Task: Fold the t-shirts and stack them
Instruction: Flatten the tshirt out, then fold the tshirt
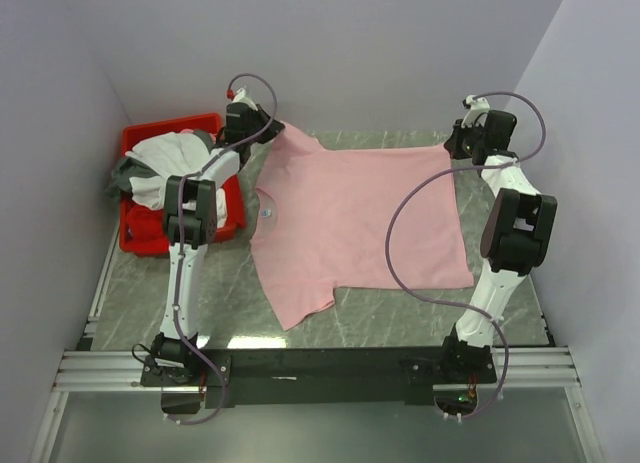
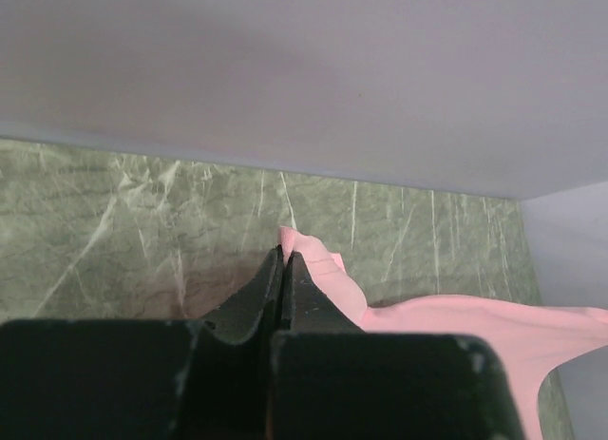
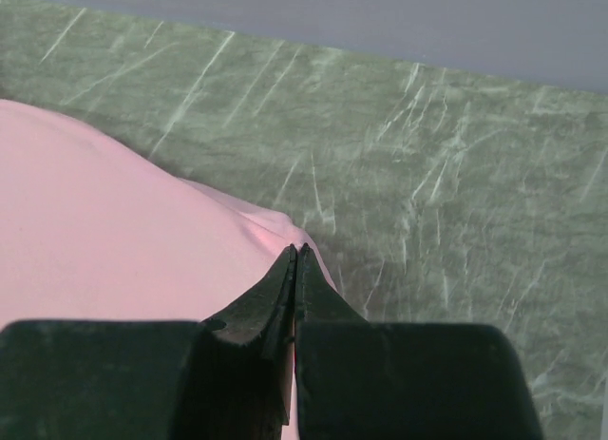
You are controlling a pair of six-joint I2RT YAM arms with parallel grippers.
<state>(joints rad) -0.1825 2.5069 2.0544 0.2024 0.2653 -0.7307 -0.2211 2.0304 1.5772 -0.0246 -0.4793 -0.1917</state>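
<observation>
A light pink t-shirt (image 1: 355, 218) lies spread on the green marble table, neck to the left, hem to the right. My left gripper (image 1: 250, 128) is shut on its far left corner, the sleeve; the left wrist view shows pink cloth (image 2: 318, 259) pinched at my closed left gripper (image 2: 283, 258). My right gripper (image 1: 462, 141) is shut on the far right corner of the shirt; the right wrist view shows the pink fabric (image 3: 114, 231) pulled up to my closed right gripper (image 3: 296, 252). More t-shirts, white and grey (image 1: 160, 163), are heaped in the red bin.
The red plastic bin (image 1: 135, 238) stands at the left of the table, beside the left arm. Grey walls close the back and both sides. A purple cable (image 1: 400, 253) loops from the right arm over the shirt. The black rail (image 1: 320, 368) runs along the near edge.
</observation>
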